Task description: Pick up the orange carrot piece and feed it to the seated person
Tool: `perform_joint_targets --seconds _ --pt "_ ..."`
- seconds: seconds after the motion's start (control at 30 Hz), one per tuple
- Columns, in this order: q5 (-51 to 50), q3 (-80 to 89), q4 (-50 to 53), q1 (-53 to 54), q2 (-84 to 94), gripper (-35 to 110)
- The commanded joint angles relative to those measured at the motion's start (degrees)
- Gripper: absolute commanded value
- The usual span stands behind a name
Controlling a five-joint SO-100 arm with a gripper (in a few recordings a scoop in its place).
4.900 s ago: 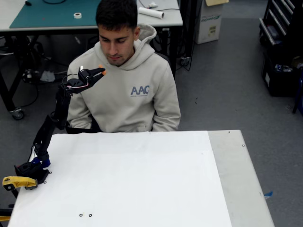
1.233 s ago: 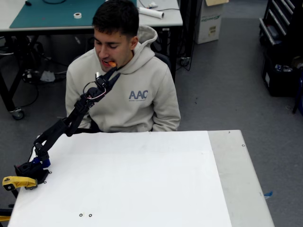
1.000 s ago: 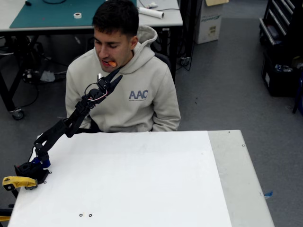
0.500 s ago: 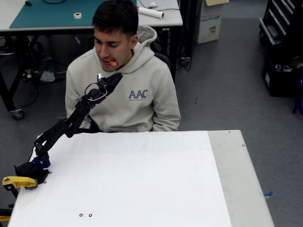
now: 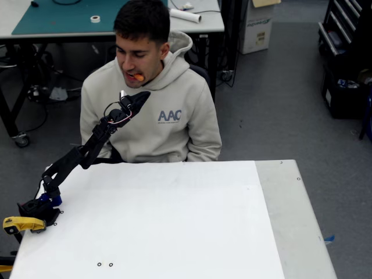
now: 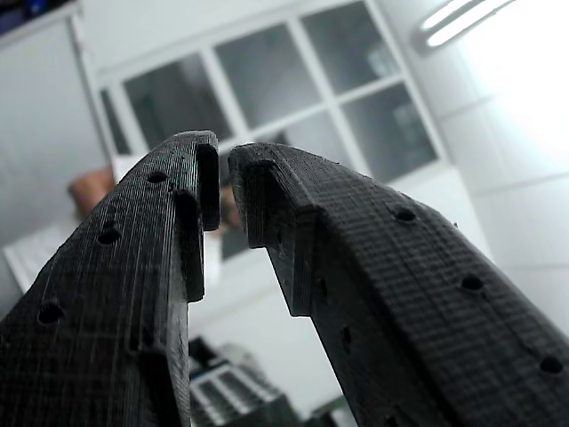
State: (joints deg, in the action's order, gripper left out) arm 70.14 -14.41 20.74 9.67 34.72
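The seated person [image 5: 157,110], in a beige hoodie, sits behind the white table [image 5: 174,232] and holds the orange carrot piece [image 5: 138,77] between the lips. My gripper [image 5: 143,95] hangs just below the chin, a little under the carrot and apart from it, on the black arm stretched up from the table's left edge. In the wrist view my gripper [image 6: 224,173] has its two black fingertips [image 6: 200,169] nearly together with only a thin slit and nothing between them, pointing up at windows and a ceiling light.
The arm's base [image 5: 38,206] stands at the table's left edge beside a yellow clamp [image 5: 22,223]. A bare grey strip [image 5: 290,221] runs along the table's right side. Behind the person is a desk with a green mat [image 5: 64,14] and a tape roll [image 5: 95,18].
The gripper left the carrot in the person's mouth, dropped back a little below the chin and closed its fingers. In the last half second the fingers finished closing.
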Motion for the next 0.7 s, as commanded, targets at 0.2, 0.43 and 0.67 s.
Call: perform_joint_targets --seconds 0.2,0.43,0.67 --pt "-9.05 25.31 -0.79 0.44 27.25 -3" --pt "-22.94 51.86 -1.58 0.44 49.31 -3" --pt "-32.17 71.02 -1.58 -0.53 64.95 -3"
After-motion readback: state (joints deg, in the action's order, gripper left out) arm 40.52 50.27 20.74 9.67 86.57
